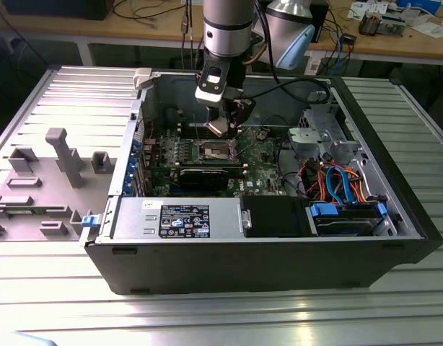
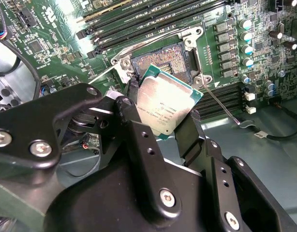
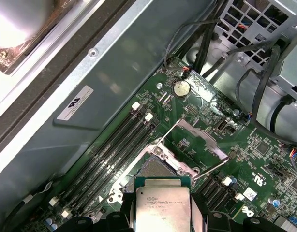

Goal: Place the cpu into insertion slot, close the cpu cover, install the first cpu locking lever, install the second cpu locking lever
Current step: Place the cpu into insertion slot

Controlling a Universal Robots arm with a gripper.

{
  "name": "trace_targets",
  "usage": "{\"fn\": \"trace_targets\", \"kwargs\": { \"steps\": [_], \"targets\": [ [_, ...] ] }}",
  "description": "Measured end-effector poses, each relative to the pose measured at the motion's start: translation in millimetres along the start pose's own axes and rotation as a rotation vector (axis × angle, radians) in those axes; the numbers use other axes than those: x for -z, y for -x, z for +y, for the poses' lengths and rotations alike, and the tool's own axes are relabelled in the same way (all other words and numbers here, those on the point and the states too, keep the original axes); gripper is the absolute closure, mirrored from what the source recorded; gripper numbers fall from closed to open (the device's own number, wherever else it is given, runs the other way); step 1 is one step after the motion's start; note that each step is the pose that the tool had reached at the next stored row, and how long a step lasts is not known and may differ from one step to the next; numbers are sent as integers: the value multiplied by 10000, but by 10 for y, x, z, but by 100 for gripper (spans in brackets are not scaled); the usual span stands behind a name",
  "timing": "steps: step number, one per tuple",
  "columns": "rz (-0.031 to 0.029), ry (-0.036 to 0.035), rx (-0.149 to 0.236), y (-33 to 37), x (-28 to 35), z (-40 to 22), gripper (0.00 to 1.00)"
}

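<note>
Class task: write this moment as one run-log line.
claw: shut on cpu | cpu: over insertion slot, not seated | cpu cover: open

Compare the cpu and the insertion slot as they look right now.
The cpu has a silvery metal top; the insertion slot is a dark contact field in a metal rim. The cpu is clamped in the gripper, lifted clear; the insertion slot lies flat on the green motherboard, empty. Both are square, of similar footprint.
</note>
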State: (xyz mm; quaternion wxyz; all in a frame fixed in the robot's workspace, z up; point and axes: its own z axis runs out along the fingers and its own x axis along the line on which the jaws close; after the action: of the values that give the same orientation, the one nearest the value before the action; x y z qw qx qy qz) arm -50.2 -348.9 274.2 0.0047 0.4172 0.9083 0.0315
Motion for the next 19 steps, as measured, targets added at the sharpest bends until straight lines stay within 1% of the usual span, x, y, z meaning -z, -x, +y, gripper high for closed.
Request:
{"fn": "trace_targets", "kwargs": {
  "steps": [19],
  "targets": [
    [-7, 2, -122, 0, -11, -1, 45]
  ]
}}
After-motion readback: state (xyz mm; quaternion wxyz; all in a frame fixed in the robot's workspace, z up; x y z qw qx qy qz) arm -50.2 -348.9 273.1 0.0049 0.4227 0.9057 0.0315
